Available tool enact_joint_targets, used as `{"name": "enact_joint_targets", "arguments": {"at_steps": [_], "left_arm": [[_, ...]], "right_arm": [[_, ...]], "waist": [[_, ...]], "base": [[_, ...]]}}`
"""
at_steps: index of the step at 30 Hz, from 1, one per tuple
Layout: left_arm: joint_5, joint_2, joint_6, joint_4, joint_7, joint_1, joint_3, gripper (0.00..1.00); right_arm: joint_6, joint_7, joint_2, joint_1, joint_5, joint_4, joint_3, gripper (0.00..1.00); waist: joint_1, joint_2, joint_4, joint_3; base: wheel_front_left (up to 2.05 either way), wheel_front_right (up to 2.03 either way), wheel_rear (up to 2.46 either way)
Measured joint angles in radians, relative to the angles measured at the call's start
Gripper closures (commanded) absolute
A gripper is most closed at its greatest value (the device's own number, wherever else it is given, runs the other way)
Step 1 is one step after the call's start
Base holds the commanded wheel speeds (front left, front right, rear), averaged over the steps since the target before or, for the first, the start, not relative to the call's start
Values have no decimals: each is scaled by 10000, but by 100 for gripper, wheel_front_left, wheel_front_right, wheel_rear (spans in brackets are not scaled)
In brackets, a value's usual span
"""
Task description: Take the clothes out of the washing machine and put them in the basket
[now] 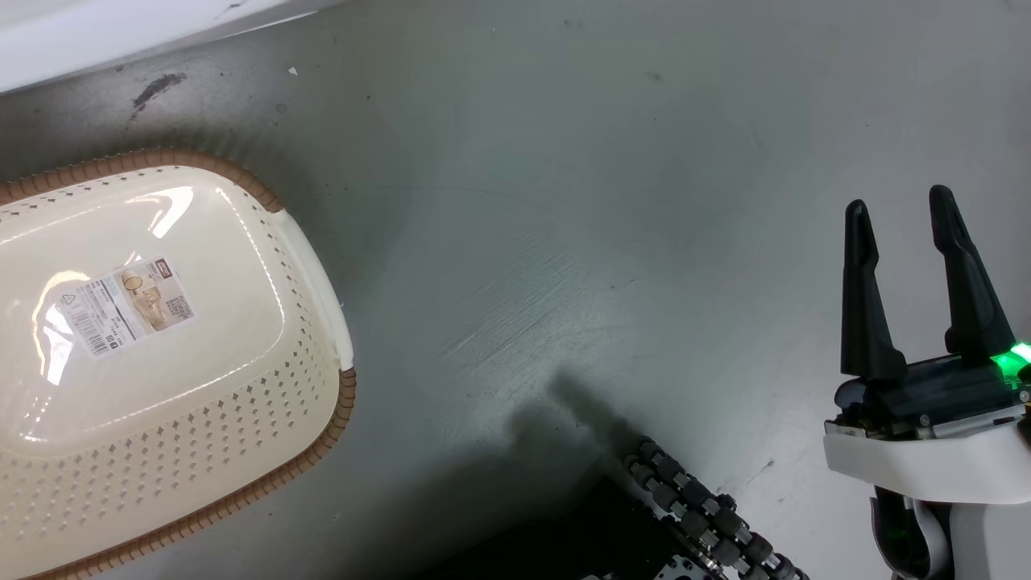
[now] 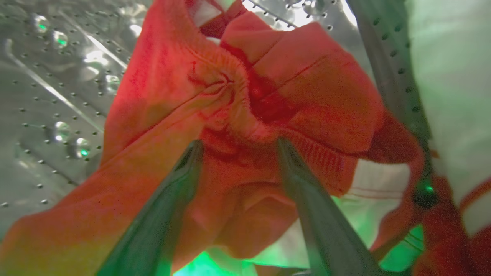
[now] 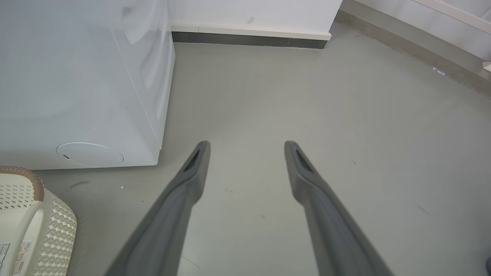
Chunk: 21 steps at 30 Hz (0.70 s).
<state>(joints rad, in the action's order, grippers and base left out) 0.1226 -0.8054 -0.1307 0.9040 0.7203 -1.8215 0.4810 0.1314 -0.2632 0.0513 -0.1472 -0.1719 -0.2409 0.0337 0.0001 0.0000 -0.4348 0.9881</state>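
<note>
Three views, logged in turn.

Head view: basket (image 1: 342, 403), cream with a brown rim, on the floor (image 1: 604, 161) just in front of the washing machine (image 1: 80, 40), with its bottom label (image 1: 129, 306) in plain sight. The right gripper (image 1: 898, 199) is farther out from the machine over bare floor, jaws spread wide and holding nothing.

Left wrist view: clothes (image 2: 307, 76), bright red, bunched inside the machine against the perforated drum (image 2: 50, 96). A white cuff (image 2: 379, 180) with red stripes sits low in the heap. The left gripper (image 2: 238, 142) is also inside the machine, jaws wide, with its tips either side of a gathered ridge of fabric and not closed on it. I judge the load soft, limp and light, and likely to trail and catch at the machine's mouth. I would pinch that thick gathered ridge rather than a loose edge.

Right wrist view: the right gripper is off the machine's white side panel, jaws parted with nothing between them. The basket's corner shows just in front of the machine.
</note>
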Motion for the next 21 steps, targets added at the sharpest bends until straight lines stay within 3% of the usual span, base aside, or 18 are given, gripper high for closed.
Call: {"name": "enact_joint_targets", "arguments": {"at_steps": [1,3,10,21], "left_arm": [[35,10,0,71,44,-77,17,0],[163,25,0,184,102,-161,40,100],[591,71,17,499,-21,-314,268,100],[909,-25,0,560,-1285,-359,702,100]], "right_arm": [[-2,0,0,50,27,-31,-8,0],[0,0,-2,61,44,-86,-48,0],[-2,0,-2,28,105,-127,-153,0],[0,0,0,-592,219,-56,-102,0]], "waist": [[0,0,6,18],[0,0,28,52],[1,0,140,146],[0,0,109,-147]], "base": [[0,0,0],[0,0,0],[0,0,0],[0,0,0]]}}
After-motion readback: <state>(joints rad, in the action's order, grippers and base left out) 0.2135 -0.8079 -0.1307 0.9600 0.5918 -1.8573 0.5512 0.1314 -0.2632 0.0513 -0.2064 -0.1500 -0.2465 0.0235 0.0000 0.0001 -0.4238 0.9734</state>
